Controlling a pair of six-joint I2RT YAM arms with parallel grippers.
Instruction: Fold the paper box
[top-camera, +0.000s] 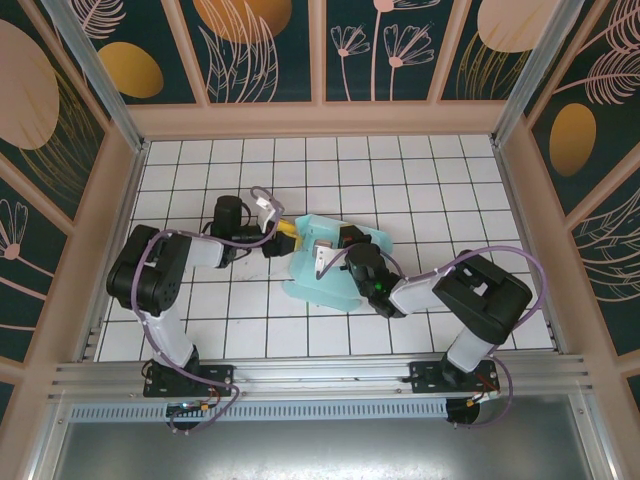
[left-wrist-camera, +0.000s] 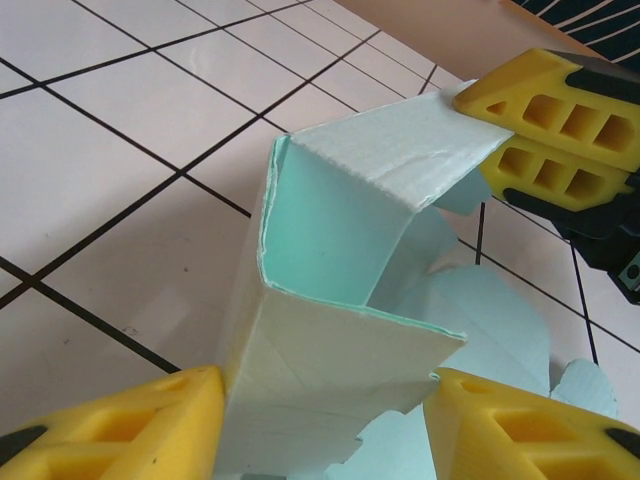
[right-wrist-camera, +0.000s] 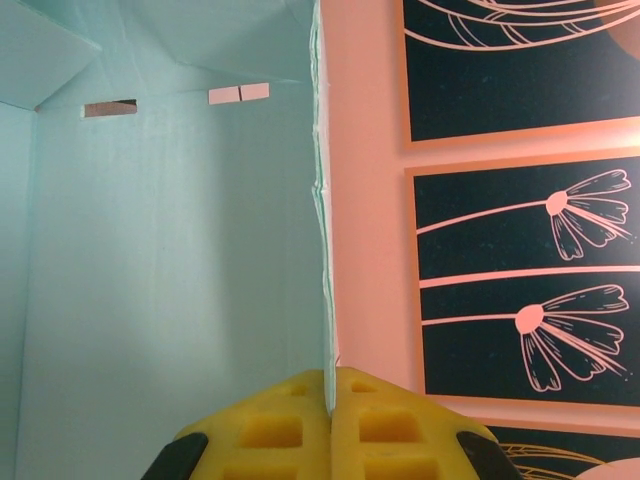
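Observation:
The pale aqua paper box (top-camera: 330, 275) lies partly folded on the white tiles, mid-table between both arms. In the left wrist view a raised, creased section of the paper box (left-wrist-camera: 330, 230) stands up as an open sleeve. My left gripper (left-wrist-camera: 325, 385) is open and straddles this section; its left finger (left-wrist-camera: 150, 420) lies against the card and the right one sits at the panel's edge. My right gripper (right-wrist-camera: 328, 378) is shut on the thin edge of an upright wall of the paper box (right-wrist-camera: 170, 250). From the left wrist its yellow fingers (left-wrist-camera: 560, 130) pinch the far corner.
Pink-framed walls (top-camera: 320, 118) with dark flower panels enclose the tiled floor (top-camera: 440, 180) on three sides. A metal rail (top-camera: 320, 375) runs along the near edge by both arm bases. Bare tiles lie behind and to either side of the box.

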